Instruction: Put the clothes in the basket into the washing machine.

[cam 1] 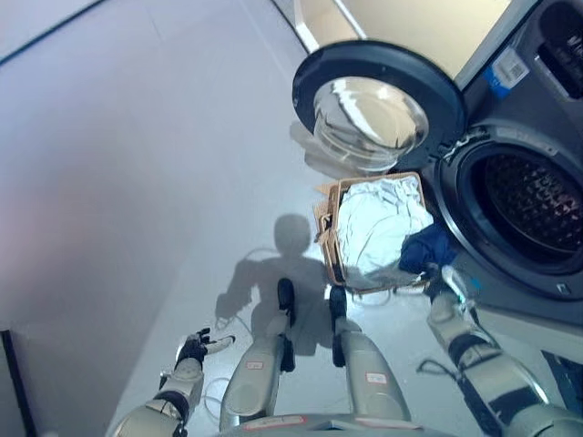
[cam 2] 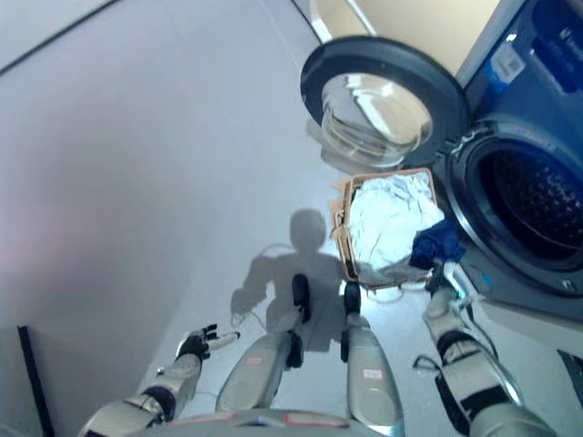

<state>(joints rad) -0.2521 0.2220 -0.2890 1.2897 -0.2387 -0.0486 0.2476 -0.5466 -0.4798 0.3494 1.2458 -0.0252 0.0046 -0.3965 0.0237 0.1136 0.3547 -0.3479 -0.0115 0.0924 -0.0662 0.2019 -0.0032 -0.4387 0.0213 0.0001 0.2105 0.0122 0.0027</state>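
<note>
Beside open washing machine (cam 1: 533, 182) | basket (cam 1: 330, 237) full, drum looks empty | right hand (cam 1: 444, 284) fingers grasp blue garment (cam 1: 428, 248) | left hand (cam 1: 198, 347) fingers released

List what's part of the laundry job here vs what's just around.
Job: basket, white cloth inside it, blue garment at its edge under the right hand, washing machine with open door.
Around: left hand, idle and open low over the floor.

The basket (cam 1: 330, 238) stands on the floor (cam 1: 164, 182), just left of the washing machine (cam 1: 524, 205); its door (cam 1: 378, 105) stands open behind the basket.
</note>
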